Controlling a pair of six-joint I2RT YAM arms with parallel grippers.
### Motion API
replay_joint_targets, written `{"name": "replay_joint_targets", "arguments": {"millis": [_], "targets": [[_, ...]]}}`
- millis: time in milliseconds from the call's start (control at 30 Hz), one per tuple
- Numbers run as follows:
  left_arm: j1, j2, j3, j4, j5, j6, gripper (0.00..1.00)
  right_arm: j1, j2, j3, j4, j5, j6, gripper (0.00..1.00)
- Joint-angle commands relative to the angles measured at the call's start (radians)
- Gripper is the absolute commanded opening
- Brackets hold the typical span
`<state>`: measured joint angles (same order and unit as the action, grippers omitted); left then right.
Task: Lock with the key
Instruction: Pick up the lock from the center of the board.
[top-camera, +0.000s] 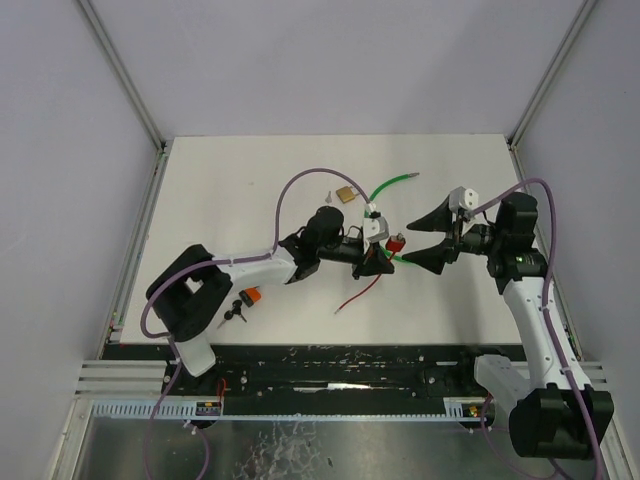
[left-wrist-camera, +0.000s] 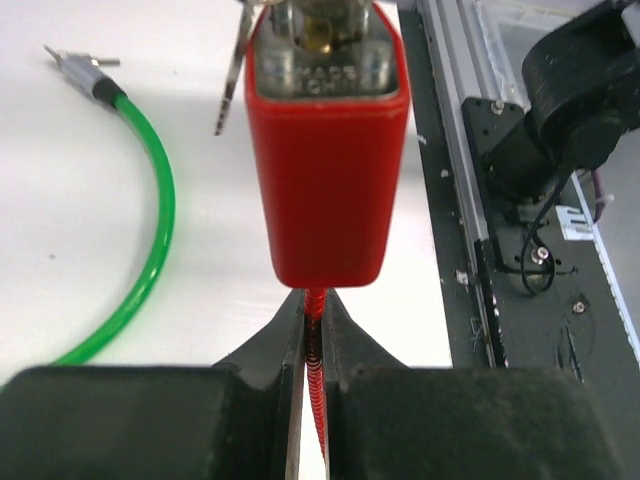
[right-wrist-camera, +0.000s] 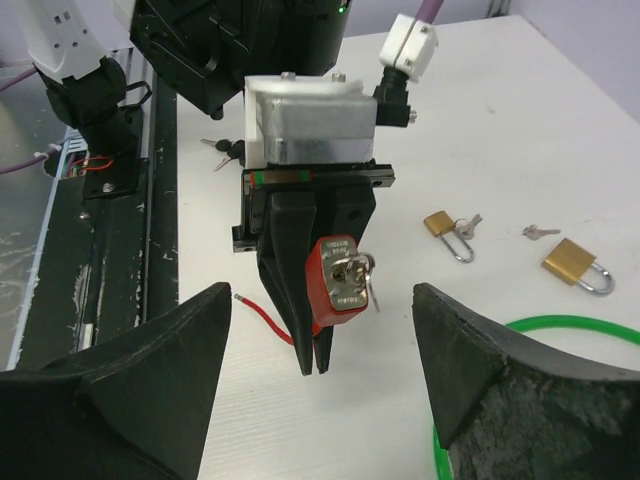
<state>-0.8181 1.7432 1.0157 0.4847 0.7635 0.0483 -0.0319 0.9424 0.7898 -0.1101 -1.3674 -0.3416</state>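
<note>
Above the table (top-camera: 250, 190), left pincer (left-wrist-camera: 314, 305) clamps the thin cable (left-wrist-camera: 317, 400) of the red padlock (left-wrist-camera: 328, 170); right pincer (top-camera: 412, 243) stands open before the key (right-wrist-camera: 362, 268). Turning could swing the padlock.

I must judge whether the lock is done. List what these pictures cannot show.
- Red padlock, left wrist view: its keyed end is cut off by the top edge.
- Key, right wrist view: too small to tell how far it is turned.
- Red cable, left wrist view: runs off the bottom edge between the fingers of the left gripper.
- Green cable, left wrist view: lower end hidden behind that gripper.
</note>
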Motion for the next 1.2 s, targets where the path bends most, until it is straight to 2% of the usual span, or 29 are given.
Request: {"name": "replay_joint_targets", "arguments": {"millis": [0,133,267,367,500,633,733,867,1167], "targets": [[-0.001,0.014,-0.028,0.077,0.021,0.061,0.01,0.006,0.043,0.017,-0.084,-0.049,-0.097,0.77],[-0.008,0.012,-0.05,0.078,0.007,0.084,0.01,0.031,0.068,0.051,-0.286,-0.025,-0.35,0.77],[-0.021,0.012,-0.049,0.036,-0.009,0.127,0.01,0.032,0.06,0.156,-0.611,0.052,-0.72,0.8],[-0.025,0.01,-0.055,0.027,-0.024,0.15,0.01,0.032,0.061,0.281,-0.856,0.139,-0.929,0.79],[-0.034,0.013,-0.055,0.011,-0.039,0.18,0.01,0.033,0.105,0.423,-1.088,0.196,-1.176,0.75],[-0.045,0.016,-0.057,0.004,-0.052,0.203,0.01,0.038,0.24,0.555,-1.353,0.265,-1.476,0.6],[-0.056,0.02,-0.057,-0.002,-0.06,0.224,0.01,0.09,0.301,0.594,-1.364,0.316,-1.454,0.51],[-0.065,0.023,-0.054,-0.018,-0.069,0.244,0.01,0.192,0.345,0.618,-1.361,0.394,-1.44,0.44],[-0.072,0.021,-0.055,-0.031,-0.061,0.259,0.01,0.226,0.368,0.632,-1.325,0.417,-1.398,0.37]]}}
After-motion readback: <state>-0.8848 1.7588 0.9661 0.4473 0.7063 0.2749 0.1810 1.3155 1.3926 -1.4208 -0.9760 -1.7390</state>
